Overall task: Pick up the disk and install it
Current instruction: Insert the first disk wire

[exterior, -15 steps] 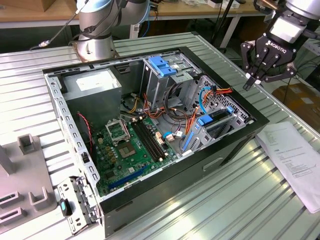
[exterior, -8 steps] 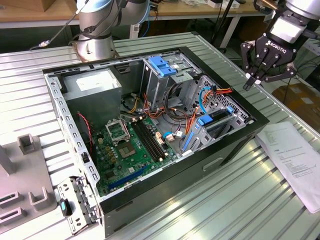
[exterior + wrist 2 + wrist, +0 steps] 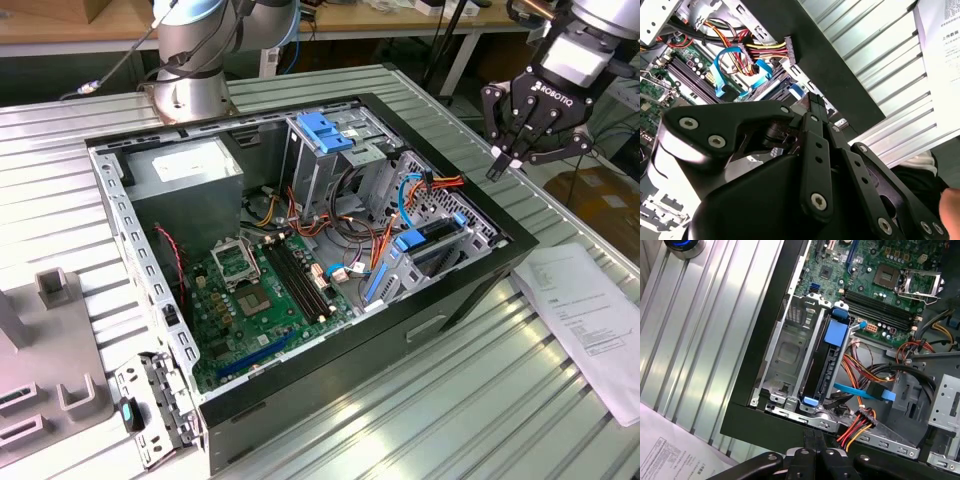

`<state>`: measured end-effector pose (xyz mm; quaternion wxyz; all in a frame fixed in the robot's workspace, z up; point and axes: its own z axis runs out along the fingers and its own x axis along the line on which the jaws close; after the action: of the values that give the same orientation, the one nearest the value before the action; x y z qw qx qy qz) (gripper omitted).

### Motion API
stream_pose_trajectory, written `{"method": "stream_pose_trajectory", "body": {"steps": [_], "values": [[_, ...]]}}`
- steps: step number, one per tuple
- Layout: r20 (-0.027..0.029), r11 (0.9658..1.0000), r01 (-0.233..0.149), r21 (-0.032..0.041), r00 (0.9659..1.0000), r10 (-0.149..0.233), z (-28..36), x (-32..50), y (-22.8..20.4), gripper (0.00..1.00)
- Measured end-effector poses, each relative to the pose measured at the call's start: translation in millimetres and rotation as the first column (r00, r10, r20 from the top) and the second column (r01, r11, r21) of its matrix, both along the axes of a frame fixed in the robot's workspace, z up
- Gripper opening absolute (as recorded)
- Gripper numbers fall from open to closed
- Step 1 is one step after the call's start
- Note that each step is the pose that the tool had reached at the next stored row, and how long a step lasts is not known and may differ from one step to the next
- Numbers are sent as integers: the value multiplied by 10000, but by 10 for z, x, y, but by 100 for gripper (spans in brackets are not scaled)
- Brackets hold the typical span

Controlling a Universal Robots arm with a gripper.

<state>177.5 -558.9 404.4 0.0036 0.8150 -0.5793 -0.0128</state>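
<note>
The disk [image 3: 440, 236] stands on edge in a slot of the metal drive cage at the exterior view's right end of the open computer case [image 3: 330, 385]. In the first wrist view the disk [image 3: 832, 365] is a dark slab with blue rails and blue end tabs, beside an empty silver bay [image 3: 785, 355]. My black two-fingered gripper [image 3: 525, 155] hangs in the air above and to the exterior view's right of that cage, apart from the disk. Its fingers [image 3: 813, 440] lie together with nothing between them, as also seen on the gripper [image 3: 815, 107] in the second wrist view.
A grey power-supply box [image 3: 185, 170] and a blue latch [image 3: 325, 130] sit at the case's far side. Loose coloured cables [image 3: 865, 375] run beside the disk. A printed sheet [image 3: 585, 320] lies on the ribbed table, grey fixtures [image 3: 40, 340] stand at the exterior view's left, and the arm's base [image 3: 190, 60] rises behind the case.
</note>
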Motion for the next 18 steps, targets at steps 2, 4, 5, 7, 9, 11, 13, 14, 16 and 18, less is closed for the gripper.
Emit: {"method": "stream_pose_trajectory", "body": {"steps": [2,4,5,7,9,11,13,14,16,18], "values": [[0,9998,-212,0,9998,212,0,0,0,11],[0,9984,-561,1,9984,561,-2,0,-1,11],[0,9975,-713,1,9975,713,-2,0,-1,11],[0,9933,-1156,2,9933,1156,-7,0,-1,11],[1,9861,-1662,-1,9861,1662,-13,0,-1,11],[1,9844,-1760,0,9844,1760,-14,0,-8,11],[1,9844,-1761,0,9844,1761,-14,0,-8,11],[1,9844,-1760,0,9844,1760,-14,0,-8,11],[2,9841,-1775,0,9841,1775,-14,0,-8,11],[2,9812,-1930,-13,9812,1930,-17,0,-7,11]]}}
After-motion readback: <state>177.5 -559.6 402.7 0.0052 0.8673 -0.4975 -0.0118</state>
